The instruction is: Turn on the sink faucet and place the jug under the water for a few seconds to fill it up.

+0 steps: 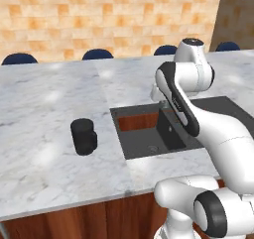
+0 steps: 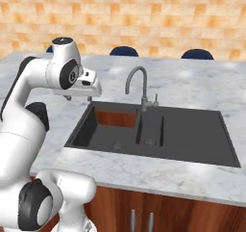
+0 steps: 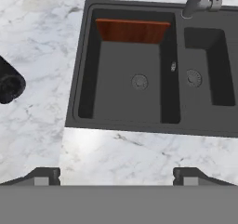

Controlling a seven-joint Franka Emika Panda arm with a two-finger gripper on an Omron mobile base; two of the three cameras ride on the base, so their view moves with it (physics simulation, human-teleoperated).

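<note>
Nearest to the lens in the hand view, our gripper (image 3: 116, 174) showed its two dark fingertips (image 3: 44, 175) at the bottom of the frame, set wide apart with nothing between them, so we read the pincer as released. Beyond the tips we saw a strip of white marble counter (image 3: 139, 153) and then the dark sink (image 3: 79, 102), its deep left basin filling the middle of the frame and a shallower right basin at the right edge.

We found the jug (image 3: 8, 82) at the far left edge of the hand view, cut off by the frame, standing on the marble well apart from the gripper and up and to the left of the left fingertip. In the left base view the jug (image 1: 83, 136) stood upright at centre left on the counter, to the left of the sink (image 1: 149, 149), while our arm crossed the right half of the frame.

We saw the sink faucet (image 2: 138, 85) in the upper middle of the right base view, rising behind the divider between the basins, its small lever to the right of the stem. In the hand view its base (image 3: 195, 2) sat at the upper right. Our hand (image 2: 84, 87) hung above the counter at the sink's left rim, at left centre of that view
</note>
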